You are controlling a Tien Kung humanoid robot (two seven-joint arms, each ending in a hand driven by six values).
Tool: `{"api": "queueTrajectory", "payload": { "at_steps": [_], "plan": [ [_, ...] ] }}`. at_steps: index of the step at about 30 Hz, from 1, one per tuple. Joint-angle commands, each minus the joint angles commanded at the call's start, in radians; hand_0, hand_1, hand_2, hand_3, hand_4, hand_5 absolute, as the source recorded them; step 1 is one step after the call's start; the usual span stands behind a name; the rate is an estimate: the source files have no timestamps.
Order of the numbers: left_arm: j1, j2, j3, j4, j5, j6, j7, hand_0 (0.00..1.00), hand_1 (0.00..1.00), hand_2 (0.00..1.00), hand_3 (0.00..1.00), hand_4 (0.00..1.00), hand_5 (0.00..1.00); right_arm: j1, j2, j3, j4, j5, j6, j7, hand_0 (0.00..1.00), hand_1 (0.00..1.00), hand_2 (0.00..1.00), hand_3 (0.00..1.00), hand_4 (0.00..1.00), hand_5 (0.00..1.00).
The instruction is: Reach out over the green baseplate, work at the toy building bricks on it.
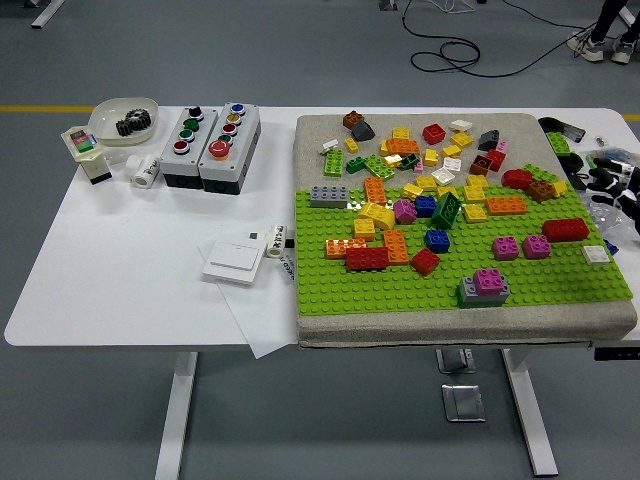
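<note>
The green baseplate lies on a grey pad on the right half of the table. A long red brick sits free on its right side, next to two pink bricks. More bricks stand on the plate, among them a red one, an orange one and a grey and pink stack. My right hand shows only at the picture's right edge, off the plate and apart from the red brick, fingers loose and holding nothing. My left arm is out of view.
Several loose bricks lie heaped on the grey pad behind the plate. Two button boxes, a white bowl, a white switch and paper sit on the table's left half. Bagged clutter lies at the far right.
</note>
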Motion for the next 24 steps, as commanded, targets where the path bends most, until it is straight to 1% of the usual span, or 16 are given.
{"api": "queueTrajectory", "payload": {
  "at_steps": [1, 4, 13, 24],
  "plan": [
    [0.000, 0.000, 0.000, 0.000, 0.000, 0.000, 0.000, 0.600, 0.688, 0.654, 0.549, 0.566, 0.612, 0.000, 0.000, 0.000, 0.000, 0.027, 0.001, 0.000, 0.840, 0.798, 0.830, 0.838, 0.990, 0.762],
    [0.001, 0.000, 0.000, 0.000, 0.001, 0.000, 0.000, 0.600, 0.688, 0.654, 0.549, 0.566, 0.612, 0.000, 0.001, -0.001, -0.002, 0.078, 0.001, -0.002, 0.840, 0.798, 0.830, 0.838, 0.990, 0.762],
    [0.005, 0.000, -0.003, -0.001, 0.007, 0.000, 0.003, 0.599, 0.687, 0.654, 0.549, 0.566, 0.612, -0.006, -0.001, -0.004, -0.006, 0.089, -0.005, -0.017, 0.840, 0.797, 0.830, 0.835, 0.998, 0.793],
    [0.008, 0.002, -0.007, -0.001, 0.017, -0.002, 0.006, 0.599, 0.687, 0.654, 0.549, 0.565, 0.613, -0.011, 0.001, -0.006, -0.004, 0.098, -0.003, -0.028, 0.846, 0.800, 0.829, 0.837, 0.998, 0.791]
  ]
}}
